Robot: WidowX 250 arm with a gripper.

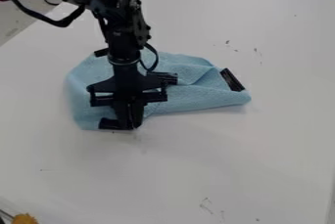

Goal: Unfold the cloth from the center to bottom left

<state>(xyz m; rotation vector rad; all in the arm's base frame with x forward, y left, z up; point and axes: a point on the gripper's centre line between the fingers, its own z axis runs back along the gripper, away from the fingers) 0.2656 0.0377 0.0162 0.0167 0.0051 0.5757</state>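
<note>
White tabletop (216, 164); blue cloth (196, 99) lay under the gripper (129, 124), its long axis running left to right in view, tapered end pointing right. Couldn't tell whether the gripper was open.

Text: none legible | Labels: none legible | Brands: none legible | Numbers: none legible | Signs: none legible

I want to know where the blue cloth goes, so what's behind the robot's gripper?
Blue cloth shows on both sides of the gripper. The part right behind it is covered, so I can't tell how it's folded there.
</note>
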